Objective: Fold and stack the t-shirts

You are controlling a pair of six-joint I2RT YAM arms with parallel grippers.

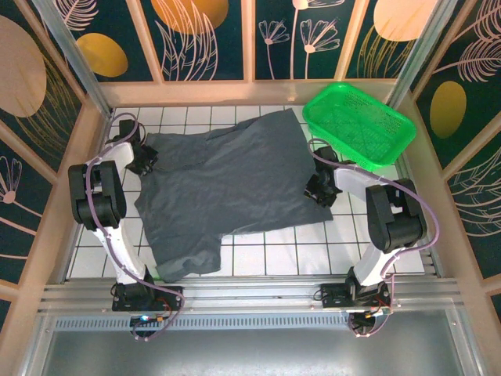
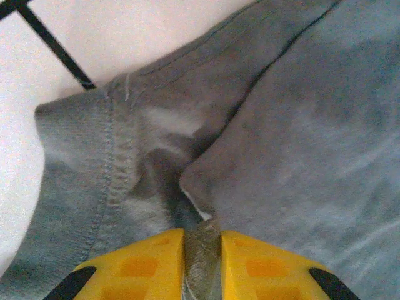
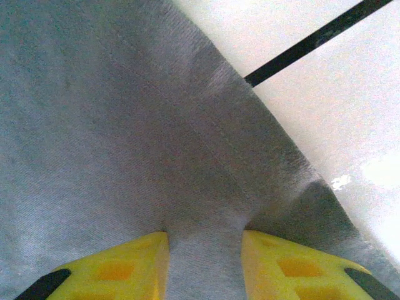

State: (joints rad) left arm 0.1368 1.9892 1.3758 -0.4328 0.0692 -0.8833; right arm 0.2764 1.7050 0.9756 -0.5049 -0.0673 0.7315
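Observation:
A dark slate-grey t-shirt (image 1: 227, 184) lies spread across the white tiled table, one short sleeve reaching toward the near edge. My left gripper (image 1: 149, 164) sits at the shirt's left edge. In the left wrist view its yellow fingers (image 2: 144, 262) are closing on a thin fold of the t-shirt (image 2: 300, 125) beside a stitched hem. My right gripper (image 1: 317, 189) sits at the shirt's right edge. In the right wrist view the t-shirt (image 3: 125, 125) lies flat beneath its still-open fingers (image 3: 281, 269).
An empty green basket (image 1: 360, 121) stands at the back right, its near corner close to the right arm. Wooden walls enclose the table on three sides. Bare white tile (image 1: 344, 243) shows to the front right of the shirt.

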